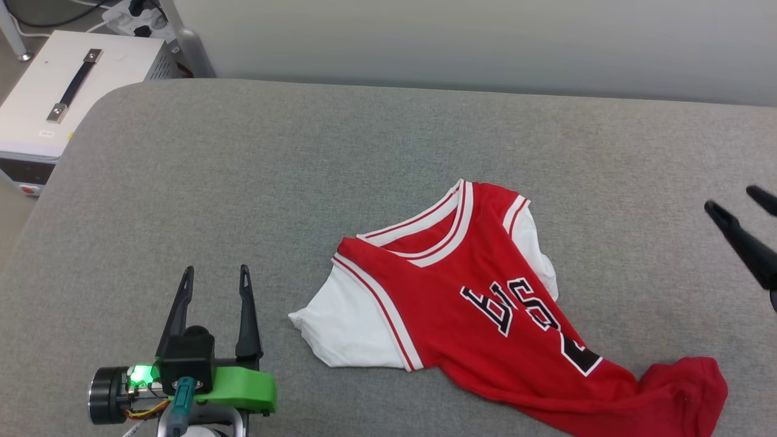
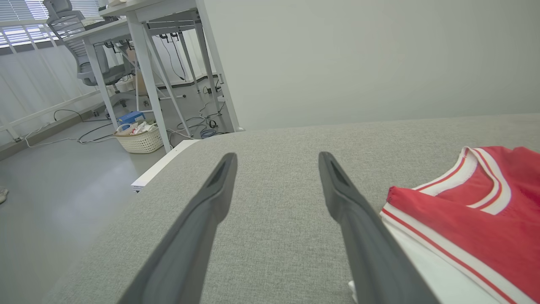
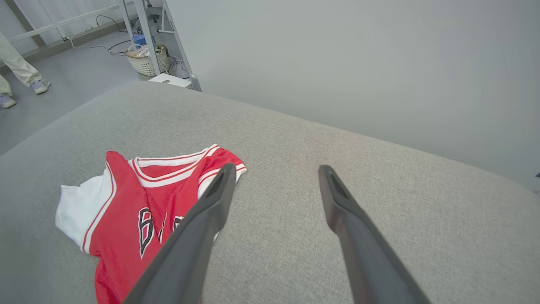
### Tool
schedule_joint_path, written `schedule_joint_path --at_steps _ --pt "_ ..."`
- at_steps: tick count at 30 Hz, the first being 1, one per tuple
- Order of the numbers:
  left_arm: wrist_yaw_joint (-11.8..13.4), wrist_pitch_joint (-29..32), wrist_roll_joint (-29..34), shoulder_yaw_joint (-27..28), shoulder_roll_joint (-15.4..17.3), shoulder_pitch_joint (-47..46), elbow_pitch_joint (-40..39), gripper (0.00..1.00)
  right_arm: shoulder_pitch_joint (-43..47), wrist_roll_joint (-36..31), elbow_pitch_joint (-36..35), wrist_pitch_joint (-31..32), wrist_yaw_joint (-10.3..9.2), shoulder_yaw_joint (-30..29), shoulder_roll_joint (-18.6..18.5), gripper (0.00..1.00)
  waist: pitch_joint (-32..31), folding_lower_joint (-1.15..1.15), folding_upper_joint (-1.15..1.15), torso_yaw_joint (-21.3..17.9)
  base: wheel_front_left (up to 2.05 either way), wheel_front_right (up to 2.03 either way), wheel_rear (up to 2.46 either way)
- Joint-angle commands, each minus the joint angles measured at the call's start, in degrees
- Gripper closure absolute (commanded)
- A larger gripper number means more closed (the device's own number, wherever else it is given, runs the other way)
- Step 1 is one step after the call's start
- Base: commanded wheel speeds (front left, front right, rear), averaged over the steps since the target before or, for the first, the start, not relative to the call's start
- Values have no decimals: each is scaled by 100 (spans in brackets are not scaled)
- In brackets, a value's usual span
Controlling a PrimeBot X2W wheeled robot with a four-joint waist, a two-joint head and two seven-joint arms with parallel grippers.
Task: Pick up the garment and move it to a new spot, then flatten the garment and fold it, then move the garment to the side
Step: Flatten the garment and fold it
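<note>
From where I stand there is one garment [image 1: 485,291], a red basketball-style T-shirt with two white short sleeves, red-and-white striped trim and black white-outlined lettering. It lies rumpled on the grey fabric-covered worktop [image 1: 303,158], right of the middle and towards the near edge. Its collar points to the far side and its hem is bunched in a heap at the near right. One sleeve spreads flat to the left; the other is tucked against the body on the right. The lettering is creased, so only part of it reads.

Two grippers are out. The left gripper [image 1: 217,271], on its green mount, sits at the near left over bare fabric, just left of the spread sleeve. Its two dark fingers are parted a fair way with nothing between them. They do not touch the cloth surface. The right gripper [image 1: 731,198] comes in from the right edge, well apart from the shirt, its two fingers also spread and empty.

Off the far left corner stands one white metal box [image 1: 67,91] with a black strap handle. Beyond it on the floor are one woven white basket [image 2: 141,139] and white desk legs [image 2: 147,71]. A person's two feet [image 3: 21,90] stand farther off
</note>
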Motion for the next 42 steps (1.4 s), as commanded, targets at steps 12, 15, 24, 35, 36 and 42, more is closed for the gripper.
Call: schedule_joint_path --at_steps 12,15,24,35,36,42 --pt "-5 -33 31 -246 -117 -511 -96 0 -1921 -768 -593 3139 -4 613 629 0 725 0 0 549 0 0 0" --pt "13 -33 16 -281 -151 -602 -109 0 -2257 -739 -462 3828 -4 1077 673 0 879 0 0 640 0 0 0" --pt "48 -33 -37 -437 -271 -880 -136 0 -2860 -733 338 4614 -4 2039 868 0 1335 0 0 914 0 0 0" --pt "98 -33 -87 -508 -354 -1067 -104 0 -2710 -726 1323 4327 -4 3013 940 0 1623 0 0 1115 0 0 0" --pt "102 -33 -86 -500 -357 -1068 -101 0 -2707 -715 1365 4305 -4 3071 936 0 1621 0 0 1108 0 0 0" --pt "114 -33 -50 -433 -361 -1037 -82 0 -2886 -631 1425 3995 -4 3283 958 100 1525 0 0 997 0 0 0"
